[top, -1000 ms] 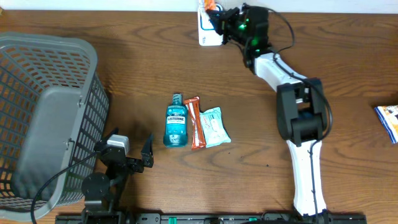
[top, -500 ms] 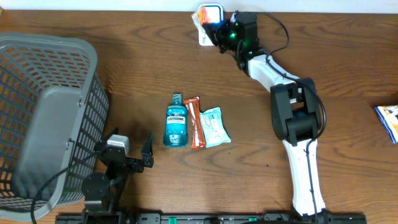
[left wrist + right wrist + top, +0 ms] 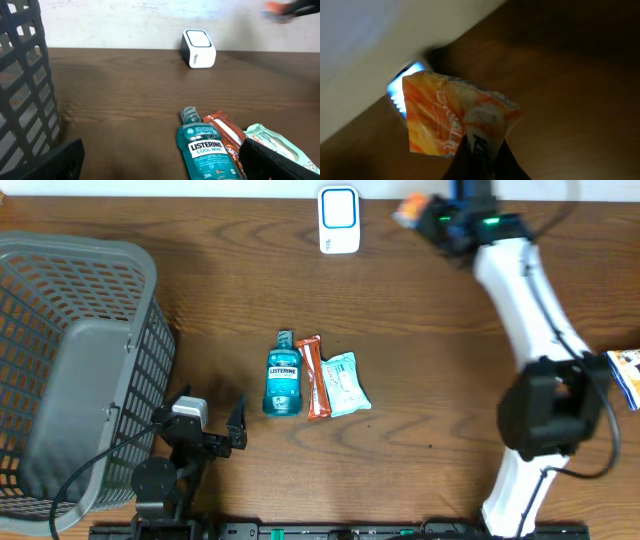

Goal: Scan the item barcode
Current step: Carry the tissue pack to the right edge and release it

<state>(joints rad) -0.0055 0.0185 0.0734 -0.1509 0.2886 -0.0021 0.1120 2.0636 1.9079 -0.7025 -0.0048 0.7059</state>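
Wooden table (image 3: 200, 300), far edge: right gripper (image 3: 424, 214) pinches the orange packet (image 3: 406, 208) just right of the scanner (image 3: 339, 220), while left gripper (image 3: 200, 430) gapes wide, well apart, near edge.

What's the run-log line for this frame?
right tool: shut on orange packet, right of scanner | left tool: open, beside basket | mid-table: Listerine bottle, brown bar, teal pack

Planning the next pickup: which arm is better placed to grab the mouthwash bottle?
Left. The left gripper is open, facing the mouthwash bottle; the right gripper is far off, shut on an orange packet.
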